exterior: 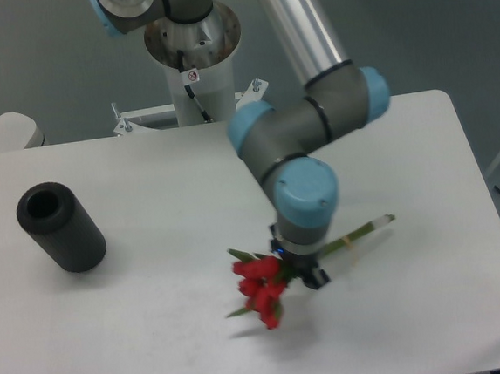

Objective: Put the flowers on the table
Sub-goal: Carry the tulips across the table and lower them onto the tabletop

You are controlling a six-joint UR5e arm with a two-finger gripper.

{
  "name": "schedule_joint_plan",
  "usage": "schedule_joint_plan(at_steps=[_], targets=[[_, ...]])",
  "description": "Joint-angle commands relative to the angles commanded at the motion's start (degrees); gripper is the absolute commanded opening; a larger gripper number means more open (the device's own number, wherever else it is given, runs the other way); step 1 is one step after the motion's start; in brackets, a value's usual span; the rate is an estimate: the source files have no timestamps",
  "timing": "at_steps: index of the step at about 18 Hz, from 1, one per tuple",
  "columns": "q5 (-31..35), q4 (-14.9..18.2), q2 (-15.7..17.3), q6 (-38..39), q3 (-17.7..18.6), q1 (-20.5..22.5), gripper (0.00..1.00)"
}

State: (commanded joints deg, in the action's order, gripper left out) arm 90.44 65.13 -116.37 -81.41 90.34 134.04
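Camera view, fixed above the table [159,352], looking down at you. Nearest the lens, toward six o'clock, the flowers [261,289] hang in the gripper [298,272], red tulip heads lowest and closest. A faint shadow lies on the white top beneath the blooms, so the bunch looks to be held just above the surface, not resting on it.

Expect the flowers to be light and soft; the petals would bruise easily, and the thin stems would bend if squeezed hard. The stems just behind the blooms, where the gripper is now, look like the sensible hold.

The jaws are mostly hidden under the blue wrist cap; they appear pinched on the stems, since the bunch hangs from them.

The bunch's long axis runs from the heads at about eight o'clock to the whitish stem ends [383,221] at about two o'clock.

Farther off, at nine o'clock, a black cylinder [61,228] stands on the table, well apart from the flowers.
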Motion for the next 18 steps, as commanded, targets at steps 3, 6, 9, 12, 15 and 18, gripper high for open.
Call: schedule_joint_plan(at_steps=[3, 6, 9, 12, 15, 18], targets=[[0.4, -0.1, 0.0, 5.3, 0.9, -4.5, 0.06], [0.4, -0.4, 0.0, 7.7, 1.8, -7.1, 0.07], [0.0, -0.6, 0.1, 7.1, 3.0, -7.7, 0.08], [-0.1, -1.8, -0.2, 7.3, 2.9, -8.4, 0.19], [-0.3, -2.1, -0.5, 7.0, 2.8, -8.5, 0.53], [-0.7, -2.1, -0.5, 7.3, 2.6, -8.4, 1.0]])
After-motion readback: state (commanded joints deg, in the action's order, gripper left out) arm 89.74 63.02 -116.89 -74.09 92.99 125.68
